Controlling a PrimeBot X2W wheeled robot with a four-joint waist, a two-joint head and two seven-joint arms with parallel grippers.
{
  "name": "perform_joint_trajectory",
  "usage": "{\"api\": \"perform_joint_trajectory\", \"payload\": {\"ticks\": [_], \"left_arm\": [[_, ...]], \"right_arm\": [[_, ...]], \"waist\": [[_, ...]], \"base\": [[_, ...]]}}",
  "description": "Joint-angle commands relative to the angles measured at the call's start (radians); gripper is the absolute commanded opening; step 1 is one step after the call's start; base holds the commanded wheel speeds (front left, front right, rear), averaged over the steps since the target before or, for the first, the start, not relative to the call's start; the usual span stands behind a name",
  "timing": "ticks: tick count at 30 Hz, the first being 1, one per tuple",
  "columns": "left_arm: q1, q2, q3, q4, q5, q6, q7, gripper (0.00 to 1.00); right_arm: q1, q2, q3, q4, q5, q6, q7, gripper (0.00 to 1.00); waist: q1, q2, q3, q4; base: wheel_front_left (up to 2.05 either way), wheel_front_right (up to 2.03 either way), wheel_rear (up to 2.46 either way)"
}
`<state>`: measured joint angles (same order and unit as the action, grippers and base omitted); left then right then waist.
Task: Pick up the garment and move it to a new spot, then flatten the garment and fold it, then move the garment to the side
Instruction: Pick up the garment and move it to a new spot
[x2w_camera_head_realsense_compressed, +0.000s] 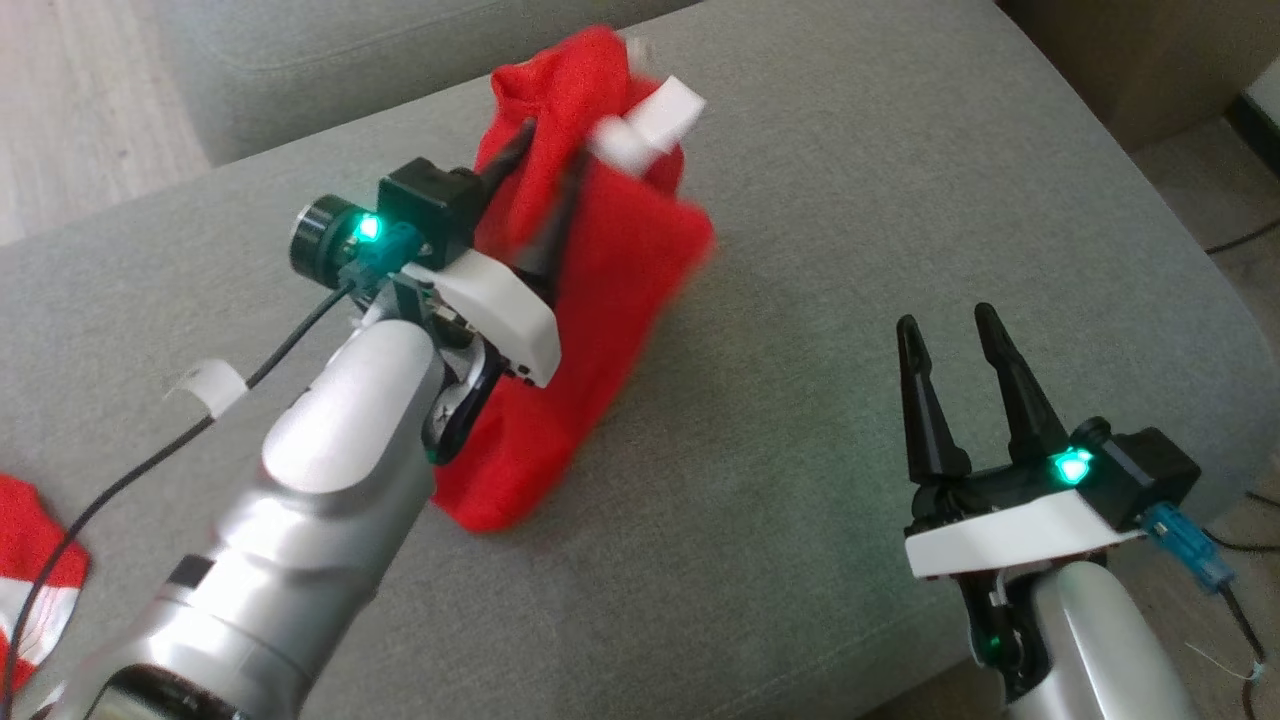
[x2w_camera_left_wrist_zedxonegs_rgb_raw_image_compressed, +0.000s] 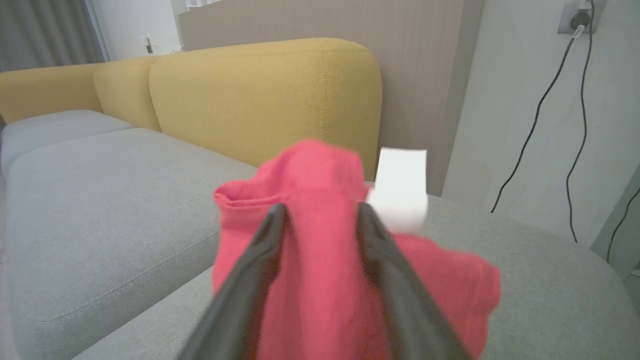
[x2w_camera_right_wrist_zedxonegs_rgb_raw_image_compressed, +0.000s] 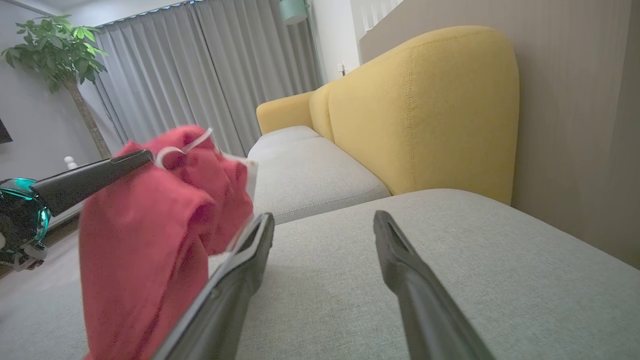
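The garment is red with a white tag and hangs bunched above the grey sofa seat, its lower end touching the seat. My left gripper has its two dark fingers spread apart, with the cloth's top bunched between and over them. The left wrist view shows the garment filling the gap of that gripper, motion-blurred. My right gripper stands open and empty to the right, above the seat's front edge. In the right wrist view the garment hangs at the left.
A second red-and-white cloth lies at the seat's lower left edge. Yellow backrests rise behind the grey seats. The sofa's right edge drops to the floor, where cables run. A potted plant stands by the curtains.
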<state>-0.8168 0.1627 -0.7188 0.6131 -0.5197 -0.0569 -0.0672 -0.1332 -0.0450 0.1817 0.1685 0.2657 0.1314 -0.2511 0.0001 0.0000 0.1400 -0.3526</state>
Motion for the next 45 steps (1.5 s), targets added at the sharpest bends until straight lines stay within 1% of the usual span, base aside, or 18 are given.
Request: {"api": "perform_joint_trajectory", "payload": {"ticks": [1,5,8,11,14,17,18,19,24,26,30,33,37,39,41,45], "left_arm": [[-0.077,0.008,0.027,-0.009,-0.006,-0.008,-0.021,1.00],[-0.101,0.000,0.038,0.027,-0.007,-0.008,-0.070,1.00],[-0.121,0.011,0.055,0.041,-0.010,-0.006,-0.106,1.00],[-0.132,0.036,0.073,0.042,-0.009,-0.002,-0.136,1.00],[-0.113,0.079,0.087,0.034,-0.003,0.004,-0.159,1.00],[-0.056,0.119,0.095,0.013,0.001,0.009,-0.175,1.00],[-0.056,0.119,0.095,0.013,0.001,0.009,-0.175,1.00],[-0.029,0.132,0.099,0.003,0.000,0.010,-0.180,1.00],[0.151,0.184,0.121,-0.079,-0.006,0.024,-0.192,1.00],[0.232,0.191,0.135,-0.133,-0.002,0.033,-0.194,1.00],[0.406,0.178,0.182,-0.256,0.035,0.066,-0.194,1.00],[0.531,0.137,0.229,-0.332,0.064,0.086,-0.194,1.00],[0.649,0.073,0.294,-0.400,0.122,0.096,-0.194,1.00],[0.683,0.045,0.329,-0.420,0.145,0.090,-0.194,1.00],[0.704,0.024,0.356,-0.427,0.169,0.076,-0.194,1.00],[0.715,0.000,0.392,-0.423,0.216,0.039,-0.194,1.00]], "right_arm": [[-0.030,-0.005,0.019,-0.038,0.008,-0.001,-0.011,1.00],[-0.023,-0.005,0.004,-0.042,0.007,-0.001,-0.011,1.00],[-0.017,-0.005,-0.010,-0.042,-0.001,-0.001,-0.011,1.00],[-0.013,-0.005,-0.027,-0.042,-0.013,-0.001,-0.011,1.00],[-0.007,-0.005,-0.043,-0.040,-0.026,-0.001,-0.011,1.00],[0.005,-0.005,-0.066,-0.036,-0.041,-0.001,-0.011,1.00],[0.005,-0.005,-0.066,-0.036,-0.041,-0.001,-0.011,1.00],[0.010,-0.005,-0.071,-0.034,-0.045,-0.001,-0.011,1.00],[0.038,-0.005,-0.099,-0.027,-0.063,-0.001,-0.011,1.00],[0.051,-0.005,-0.109,-0.024,-0.069,-0.001,-0.011,1.00],[0.073,-0.005,-0.120,-0.017,-0.075,-0.001,-0.011,1.00],[0.085,-0.005,-0.122,-0.010,-0.076,-0.001,-0.011,1.00],[0.095,-0.005,-0.119,0.001,-0.077,-0.001,-0.011,1.00],[0.097,-0.005,-0.119,0.004,-0.078,-0.001,-0.011,1.00],[0.099,-0.005,-0.120,0.007,-0.079,-0.001,-0.011,1.00],[0.095,-0.005,-0.133,0.017,-0.091,-0.001,-0.011,1.00]], "waist": [[-0.0001,0.0000,0.004,-0.007],[-0.0001,0.0000,0.000,0.022],[-0.0001,0.0000,-0.007,0.069],[-0.0001,0.0000,-0.016,0.126],[-0.0001,0.0000,-0.031,0.184],[-0.0001,0.0000,-0.051,0.245],[-0.0001,0.0000,-0.051,0.245],[-0.0001,0.0000,-0.058,0.262],[-0.0001,0.0000,-0.087,0.342],[-0.0001,0.0000,-0.096,0.368],[-0.0001,0.0000,-0.113,0.400],[-0.0001,0.0000,-0.123,0.408],[-0.0001,0.0000,-0.133,0.409],[-0.0001,0.0000,-0.136,0.409],[-0.0001,0.0000,-0.139,0.411],[-0.0001,0.0000,-0.141,0.416]], "base": [[0.00,0.00,0.00],[0.00,0.00,0.00],[0.00,0.00,0.00],[0.00,0.00,0.00],[0.00,0.00,0.00],[0.00,0.00,0.00],[0.00,0.00,0.00],[0.00,0.00,0.00],[0.00,0.00,0.00],[0.00,0.00,0.00],[0.00,0.00,0.00],[0.00,0.00,0.00],[0.00,0.00,0.00],[0.00,0.00,0.00],[0.00,0.00,0.00],[0.00,0.00,0.00]]}}
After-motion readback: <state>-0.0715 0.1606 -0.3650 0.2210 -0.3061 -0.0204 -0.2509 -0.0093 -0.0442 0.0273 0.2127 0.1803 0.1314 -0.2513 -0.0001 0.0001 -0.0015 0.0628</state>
